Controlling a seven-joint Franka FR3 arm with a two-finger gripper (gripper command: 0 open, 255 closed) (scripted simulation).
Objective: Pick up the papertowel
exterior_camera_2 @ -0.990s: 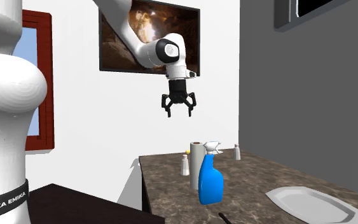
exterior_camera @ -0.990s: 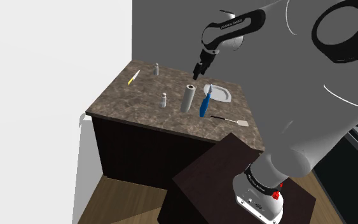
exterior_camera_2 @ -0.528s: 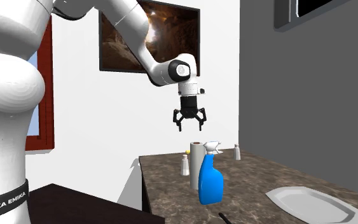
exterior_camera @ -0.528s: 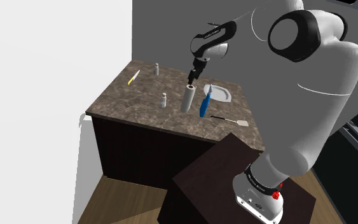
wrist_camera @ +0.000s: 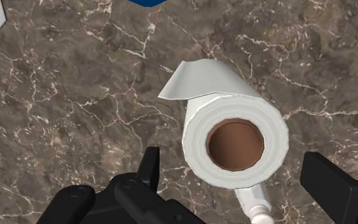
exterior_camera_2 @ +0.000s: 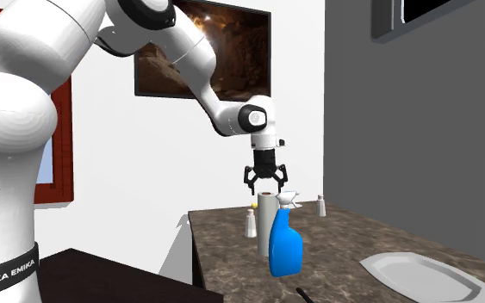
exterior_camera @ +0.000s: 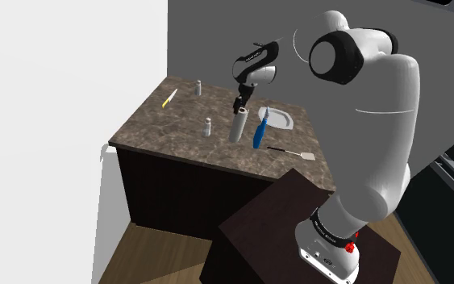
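The paper towel [exterior_camera: 237,125] is a grey-white roll with a brown core, standing upright on the dark marble counter [exterior_camera: 177,121]. In the second exterior view the paper towel [exterior_camera_2: 266,228] rises behind a blue spray bottle. My gripper [exterior_camera: 239,105] hangs just above the roll's top, pointing down, its fingers spread. The gripper [exterior_camera_2: 264,183] in the second exterior view sits right over the roll's top end. In the wrist view the paper towel [wrist_camera: 234,141] shows end-on with a loose sheet flap, and my open gripper [wrist_camera: 241,178] has one finger on either side, neither touching it.
A blue spray bottle [exterior_camera: 258,131] stands close beside the roll, with a grey plate [exterior_camera: 278,118] behind it. Two small shakers [exterior_camera: 207,127] [exterior_camera: 198,88], a yellow-handled utensil [exterior_camera: 168,98] and a spatula [exterior_camera: 291,152] lie on the counter. A framed picture [exterior_camera_2: 202,52] hangs on the white wall.
The gripper has come down and across from high above the counter until it hangs just over the roll's top. Its fingers have stayed open. Nothing on the counter has moved.
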